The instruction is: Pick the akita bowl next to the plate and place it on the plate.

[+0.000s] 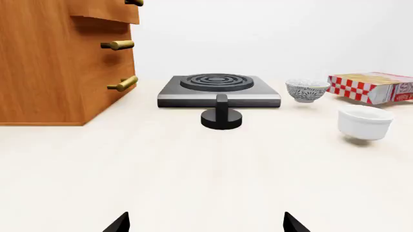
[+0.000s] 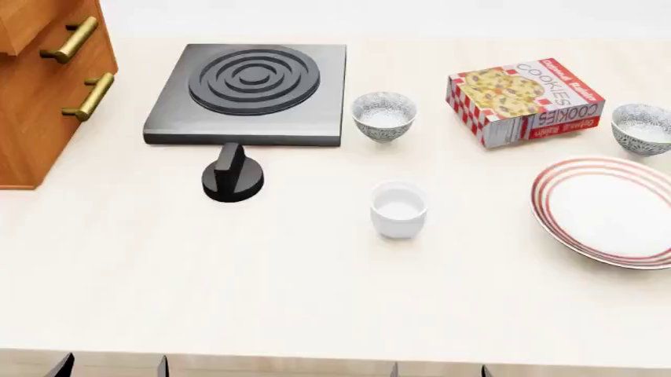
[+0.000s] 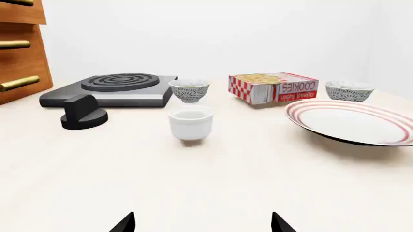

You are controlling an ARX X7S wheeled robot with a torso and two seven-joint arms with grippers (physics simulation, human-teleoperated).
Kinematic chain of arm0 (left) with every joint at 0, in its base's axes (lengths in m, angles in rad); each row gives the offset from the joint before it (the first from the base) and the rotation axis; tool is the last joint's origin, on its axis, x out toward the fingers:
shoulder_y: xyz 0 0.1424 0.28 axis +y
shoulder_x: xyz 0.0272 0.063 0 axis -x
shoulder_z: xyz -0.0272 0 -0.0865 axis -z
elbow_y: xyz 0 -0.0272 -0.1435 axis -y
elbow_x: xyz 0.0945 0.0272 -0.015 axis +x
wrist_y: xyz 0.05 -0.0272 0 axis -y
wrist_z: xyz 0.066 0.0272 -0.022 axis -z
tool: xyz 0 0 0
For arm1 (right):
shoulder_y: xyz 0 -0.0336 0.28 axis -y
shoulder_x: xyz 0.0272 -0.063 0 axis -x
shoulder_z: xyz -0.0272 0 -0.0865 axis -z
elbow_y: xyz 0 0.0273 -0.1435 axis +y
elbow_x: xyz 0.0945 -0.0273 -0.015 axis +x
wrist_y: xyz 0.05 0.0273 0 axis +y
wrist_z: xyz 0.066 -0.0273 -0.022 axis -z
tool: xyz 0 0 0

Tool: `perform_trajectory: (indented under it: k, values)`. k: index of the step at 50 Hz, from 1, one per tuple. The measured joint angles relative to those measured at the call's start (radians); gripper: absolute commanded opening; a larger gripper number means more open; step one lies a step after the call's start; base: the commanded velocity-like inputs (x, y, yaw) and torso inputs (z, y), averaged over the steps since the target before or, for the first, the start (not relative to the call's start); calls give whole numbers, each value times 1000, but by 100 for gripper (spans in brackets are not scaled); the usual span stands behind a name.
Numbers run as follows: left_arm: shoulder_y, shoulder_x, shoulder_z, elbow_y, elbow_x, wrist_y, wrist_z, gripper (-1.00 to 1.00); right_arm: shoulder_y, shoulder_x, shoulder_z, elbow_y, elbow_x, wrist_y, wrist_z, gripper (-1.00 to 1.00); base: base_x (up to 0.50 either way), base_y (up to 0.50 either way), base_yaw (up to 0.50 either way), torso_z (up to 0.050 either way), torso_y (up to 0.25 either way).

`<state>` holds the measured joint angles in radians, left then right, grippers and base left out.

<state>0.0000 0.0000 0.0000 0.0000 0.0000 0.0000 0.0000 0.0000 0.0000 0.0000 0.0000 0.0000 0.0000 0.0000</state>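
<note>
The red-striped white plate (image 2: 606,210) lies at the right of the counter, also in the right wrist view (image 3: 351,121). Just behind it stands the speckled akita bowl (image 2: 642,128), upright (image 3: 349,91). A second identical bowl (image 2: 384,115) stands by the stove (image 1: 307,90) (image 3: 189,90). My left gripper (image 2: 113,367) (image 1: 206,224) and right gripper (image 2: 441,369) (image 3: 202,223) hover at the counter's near edge, both open and holding nothing, far from the bowls and plate.
A white cup (image 2: 398,208) stands mid-counter. A cookie box (image 2: 524,100) lies between the two bowls. The black stove (image 2: 250,93) with its loose knob (image 2: 232,177) sits at the back left, beside a wooden cabinet (image 2: 47,86) with brass handles.
</note>
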Motion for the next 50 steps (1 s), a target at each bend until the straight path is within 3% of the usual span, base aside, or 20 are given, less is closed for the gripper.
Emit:
perform_trajectory:
  k: [26,38,50]
  values:
    - [7,-47,71,73,-70,-51,-72,100,17,56,-37,28,92,-2,22,100,0,0,0,0,0]
    - [-25,-91,-33,213,-316,-253,-72,100,4,80,-27,-122,218,117,25,100,0,0,0,0,0]
    - [-69,-124,-147,193,-458,-309,-75,100,61,119,-6,-359,379,341,68,100,0,0,0,0,0]
